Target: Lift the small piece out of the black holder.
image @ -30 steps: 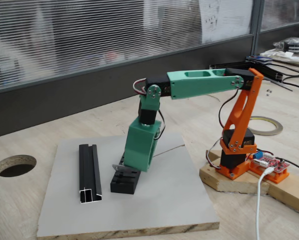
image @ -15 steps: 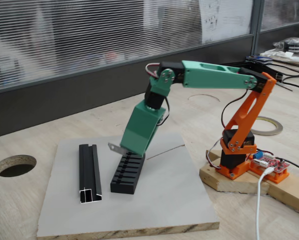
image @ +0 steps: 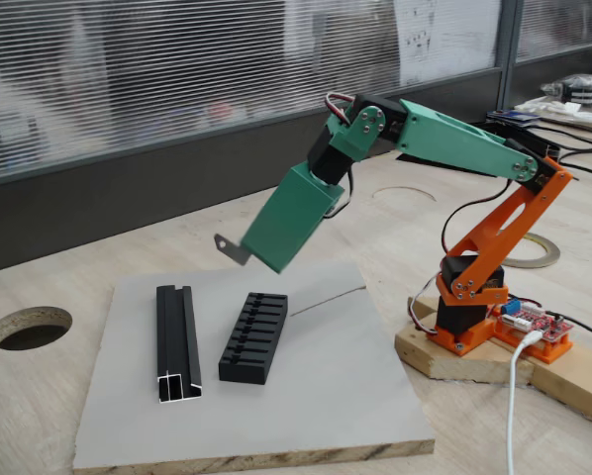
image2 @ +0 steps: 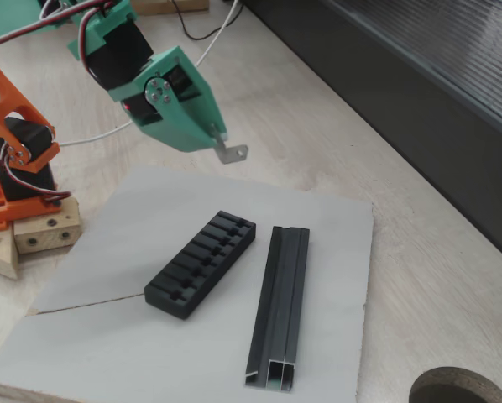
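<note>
Progress: the piece point(image: 233, 247) is out of the holder point(image: 253, 337) and hangs in the air above it, well clear of the slots. Judged from how things lie, the lift itself is done; at most a set-down or a hold remains, and the task sentence asks for neither.

Piece: a thin grey bent tab sticking out of the tip of the gripper point(image: 249, 251), pointing left in one fixed view and right in a fixed view point(image2: 231, 152). It touches nothing but the gripper.

Holder: a flat black slotted block lying on the grey board point(image: 326, 396), towards its middle. Its slots look empty, though their depths are dark and hard to read.

Rail: a longer black channel point(image: 177, 341) lies on the board just left of the holder in the side fixed view, apart from it, untouched.

Jaws: clenched on the piece, as far as the green housing lets one see; the tab's inner end disappears between them, and the fingers themselves are mostly hidden.

Arm pose: the orange lower link point(image: 494, 242) leans back to the right from its base, the green upper link point(image: 454, 139) runs leftward and slightly up, and the wrist bends sharply down so the gripper slants towards the near left. The tip hangs over the far edge of the board, above and a little behind the holder.

Risk: the grip on the piece looks small, at one end only, so a jolt could shake it loose.
</note>
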{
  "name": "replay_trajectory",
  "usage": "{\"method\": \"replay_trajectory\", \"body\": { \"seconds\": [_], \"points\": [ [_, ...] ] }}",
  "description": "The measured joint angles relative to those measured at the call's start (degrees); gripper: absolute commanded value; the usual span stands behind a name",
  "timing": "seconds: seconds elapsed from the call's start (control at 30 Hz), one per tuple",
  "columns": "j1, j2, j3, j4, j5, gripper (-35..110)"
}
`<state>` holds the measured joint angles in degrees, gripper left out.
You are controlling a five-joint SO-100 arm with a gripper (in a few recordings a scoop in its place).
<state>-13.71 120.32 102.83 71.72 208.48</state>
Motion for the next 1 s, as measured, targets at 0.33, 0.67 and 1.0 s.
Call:
{"method": "replay_trajectory", "body": {
  "seconds": [0.33,0.67,1.0],
  "points": [
    [8.79,0.00,-9.58,0.18,0.00,3],
    [8.79,0.00,-9.58,0.18,0.00,3],
    [8.79,0.09,-9.58,0.18,0.00,3]
  ]
}}
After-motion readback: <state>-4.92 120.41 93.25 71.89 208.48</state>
